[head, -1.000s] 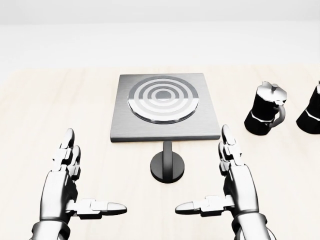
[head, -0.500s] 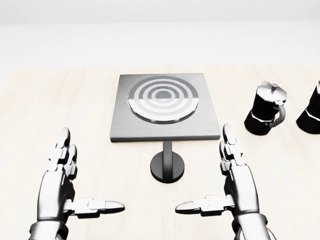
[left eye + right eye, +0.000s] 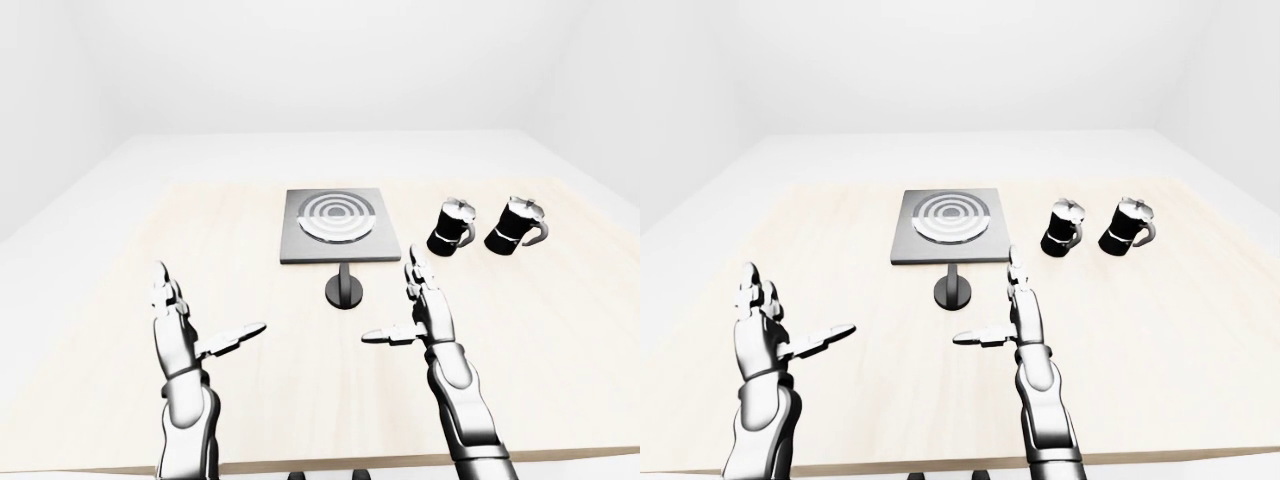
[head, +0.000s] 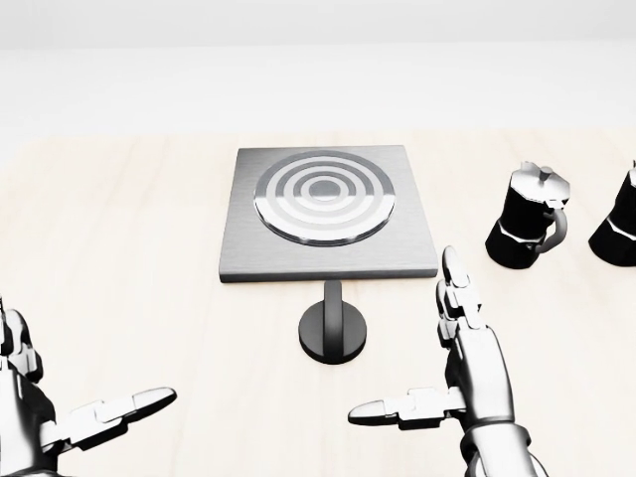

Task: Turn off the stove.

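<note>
A: Our right hand (image 4: 467,368) and left hand (image 3: 185,330) hover low, fingers spread, holding nothing.

B: The knob (image 4: 332,331) sits up-left of our right fingers, nearer that hand; its bar points toward the stove (image 4: 326,211).

A: One stove, one knob, two pots (image 3: 452,227) farther right.
</note>
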